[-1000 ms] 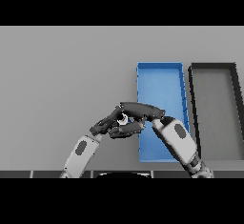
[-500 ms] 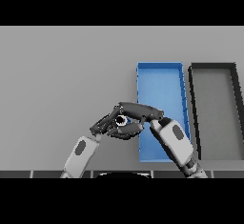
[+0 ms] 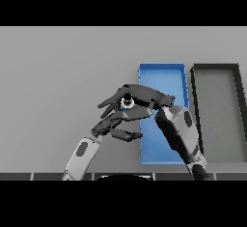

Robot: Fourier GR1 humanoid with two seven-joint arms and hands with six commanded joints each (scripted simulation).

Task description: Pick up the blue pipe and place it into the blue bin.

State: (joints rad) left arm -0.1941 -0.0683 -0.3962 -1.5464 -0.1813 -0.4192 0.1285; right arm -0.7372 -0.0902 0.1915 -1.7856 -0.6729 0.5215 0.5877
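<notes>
Head view: the grey tabletop [image 3: 58, 76] fills most of the frame. In the right half lies the blue bin [image 3: 161, 74], a long open tray running from the middle of the frame down towards the lower edge. Just beside it, at the far right, lies a dark grey bin [image 3: 214, 115] of much the same shape, their long walls close together.

The right hand [image 3: 142, 95] shows near the centre of the frame, its white and grey forearm coming up from the lower right and crossing over the lower part of the blue bin. Its fingers [image 3: 113, 99] reach leftward past the bin's left wall and are curled round the blue pipe [image 3: 127, 102], of which only a small round end with a pale ring and dark middle shows between fingers and thumb; the rest is hidden by the hand. The pipe sits at the left edge of the blue bin, about level with its middle; whether it is clear of the tabletop cannot be told.

The left hand [image 3: 115, 126] is just below the right hand, left of the bin, its arm entering from the lower left. Its fingers are loosely bent and hold nothing.
</notes>
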